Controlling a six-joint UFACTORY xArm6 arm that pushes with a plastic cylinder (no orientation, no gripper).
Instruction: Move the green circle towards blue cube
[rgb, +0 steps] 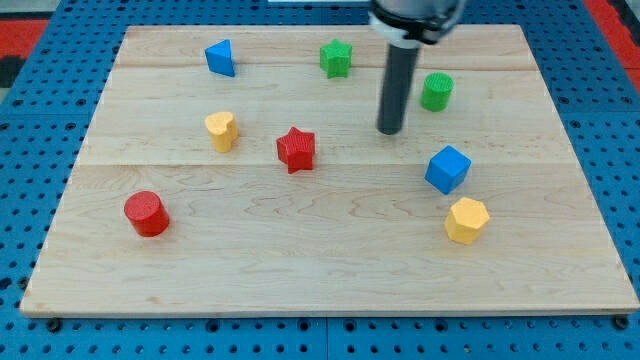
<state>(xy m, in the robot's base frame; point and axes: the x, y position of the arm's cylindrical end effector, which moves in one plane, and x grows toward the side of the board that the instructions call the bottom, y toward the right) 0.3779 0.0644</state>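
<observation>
So far the small green cylinder, the green circle (436, 91), sits in the upper right of the frame, well apart from the blue cube (447, 168), which lies below it and a touch to the right. By my judgement the task is barely begun: the gap between the two is open and nothing presses on the circle.

My tip (389, 131), the lower end of the dark rod, rests on the pale wooden worktop (330, 270) near the circle, to its left and a little lower, not touching it. This end effector has no jaws to be apart or together; it is a plain rod holding nothing. To push the circle downward it would likely need to come round to the circle's upper side.

Farther out, a yellow hexagonal block (466, 219) lies just below the cube, a green star-like block (336, 58) sits upper centre, and a red star (296, 149) is mid-frame.
</observation>
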